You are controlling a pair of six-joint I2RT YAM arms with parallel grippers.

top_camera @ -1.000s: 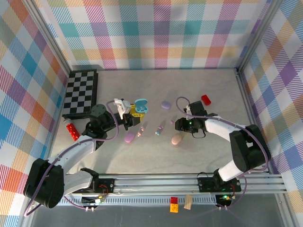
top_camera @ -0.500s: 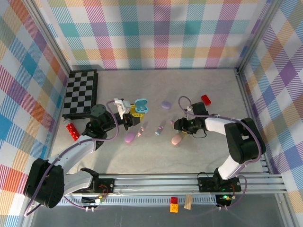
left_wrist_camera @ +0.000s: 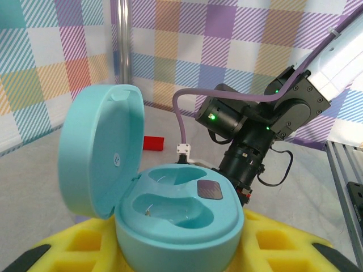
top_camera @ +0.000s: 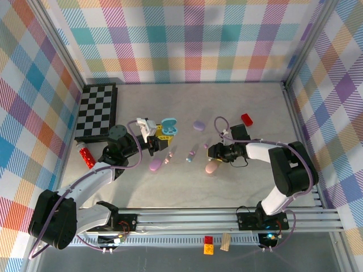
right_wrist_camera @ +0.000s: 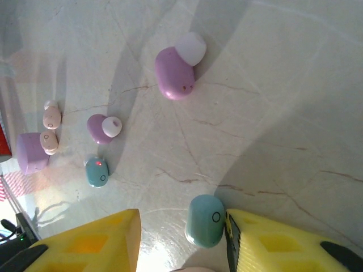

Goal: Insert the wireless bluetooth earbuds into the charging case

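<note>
Left tool (left_wrist_camera: 180, 258) grips the open teal plastic charging case (left_wrist_camera: 176, 209); right tool (right_wrist_camera: 182, 241) stands open around a pale-blue plastic earbud (right_wrist_camera: 205, 221).

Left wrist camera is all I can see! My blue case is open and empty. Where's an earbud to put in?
Observer: On the right wrist camera, a pale blue earbud lies on the table between the right pincer's yellow fingers.
Operator: Are there more?
Observer: Yes. Another blue earbud, with a red spot, lies farther along, near two pink earbuds.
</note>
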